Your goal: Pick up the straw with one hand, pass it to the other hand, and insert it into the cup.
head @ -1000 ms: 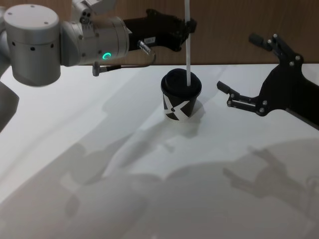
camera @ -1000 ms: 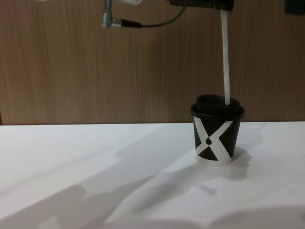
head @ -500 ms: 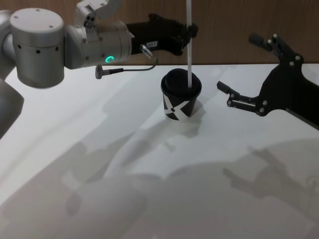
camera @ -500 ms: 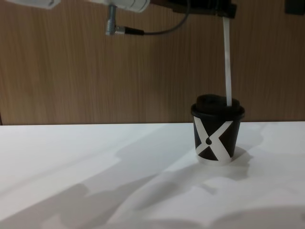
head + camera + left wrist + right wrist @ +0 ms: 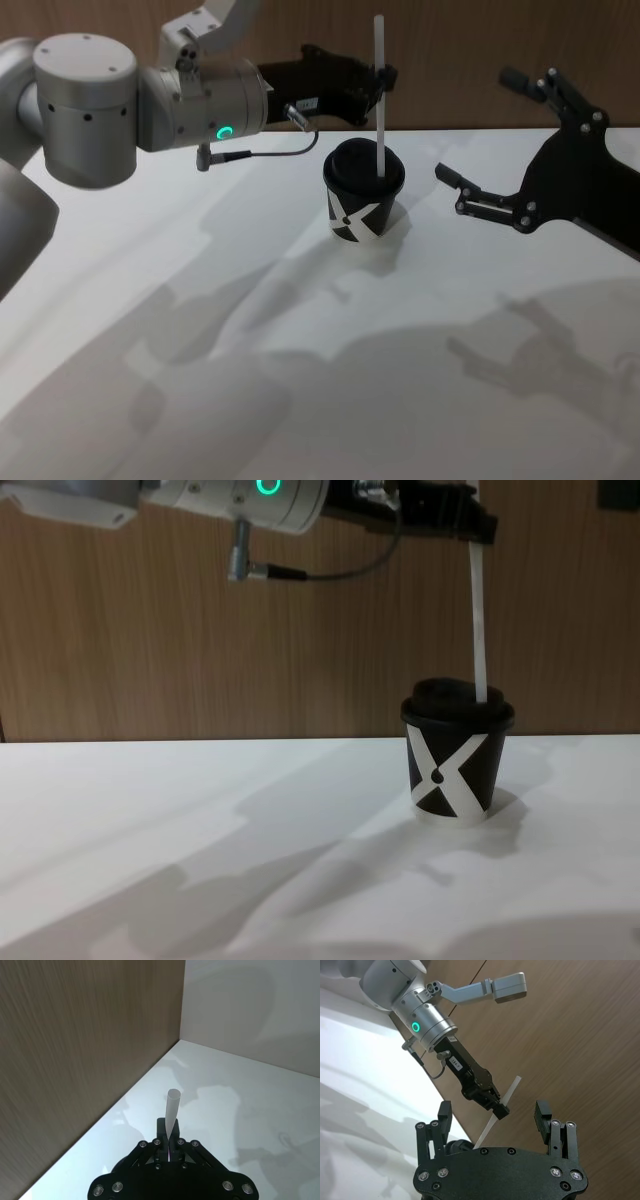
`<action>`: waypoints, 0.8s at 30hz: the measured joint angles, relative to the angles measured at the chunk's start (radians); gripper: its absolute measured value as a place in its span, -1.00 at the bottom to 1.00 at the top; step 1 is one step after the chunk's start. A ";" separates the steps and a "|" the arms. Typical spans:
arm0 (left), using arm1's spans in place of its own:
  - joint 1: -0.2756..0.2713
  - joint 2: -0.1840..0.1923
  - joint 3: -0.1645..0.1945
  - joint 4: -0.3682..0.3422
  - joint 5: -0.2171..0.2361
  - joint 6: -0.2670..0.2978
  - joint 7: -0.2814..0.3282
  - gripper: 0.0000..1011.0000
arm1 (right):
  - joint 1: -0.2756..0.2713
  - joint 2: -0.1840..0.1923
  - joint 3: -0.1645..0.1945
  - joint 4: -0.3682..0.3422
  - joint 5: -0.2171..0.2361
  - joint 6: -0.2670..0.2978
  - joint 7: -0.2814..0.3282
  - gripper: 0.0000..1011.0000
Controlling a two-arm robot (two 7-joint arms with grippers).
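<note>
Head view has my left gripper reaching across from the left, above and just behind the cup, with its fingers pinched on the straw a little below the straw's top end. The straw stands nearly upright, and its lower end goes down into the black domed lid, towards the lid's right side. The cup sits upright on the white table, its white X-shaped mark facing me.

From the chest view the cup stands right of centre with the X and the black dot plain on its wall, and the straw rises from the lid up to my left gripper near the top edge. A dark cable with a metal plug hangs in a loop under my left wrist, clear of the cup.

My left wrist view looks down along the straw: its open top end pokes out between my closed fingertips, and the wooden wall runs beside the table.

My right gripper hovers to the right of the cup, apart from it, with its fingers spread and holding nothing. In the right wrist view, between those spread fingers, I see the left gripper clamped on the tilted-looking straw.
</note>
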 joint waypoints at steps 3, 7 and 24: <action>0.003 -0.002 0.000 0.006 0.001 -0.001 -0.001 -0.97 | 0.000 0.000 0.000 0.000 0.000 0.000 0.000 0.98; 0.009 -0.007 0.000 0.018 0.002 -0.005 -0.002 -0.97 | 0.000 0.000 0.000 0.000 0.000 0.000 0.000 0.98; 0.025 -0.023 -0.009 0.052 0.002 -0.016 -0.001 -0.83 | 0.000 0.000 0.000 0.000 0.000 0.000 0.000 0.98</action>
